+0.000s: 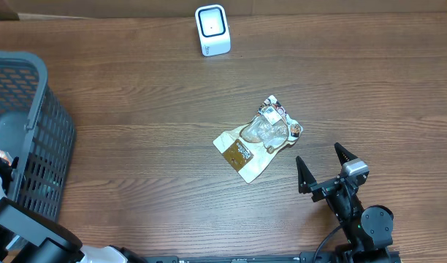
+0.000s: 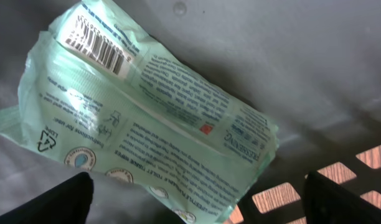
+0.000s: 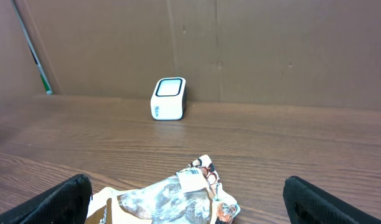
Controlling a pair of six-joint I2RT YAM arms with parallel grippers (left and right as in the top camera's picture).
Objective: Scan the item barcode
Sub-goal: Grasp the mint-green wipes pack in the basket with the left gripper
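The left gripper [image 2: 197, 186] is hovering over the green packet [image 2: 147, 112] to grasp it, its fingers, like the right gripper's [image 1: 318, 153], gaping empty.

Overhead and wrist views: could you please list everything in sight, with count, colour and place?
table: one, brown wood, under everything
scanner: one, white with a pale, dark-rimmed face, far edge of the table
snack pouch: one, clear and tan, right of the table's centre
basket: one, grey, left edge of the table
green pack: one, pale green, lying in the basket, barcode up
right gripper: one, black, open, near the snack pouch but apart from it
left gripper: one, black, open, over the green pack
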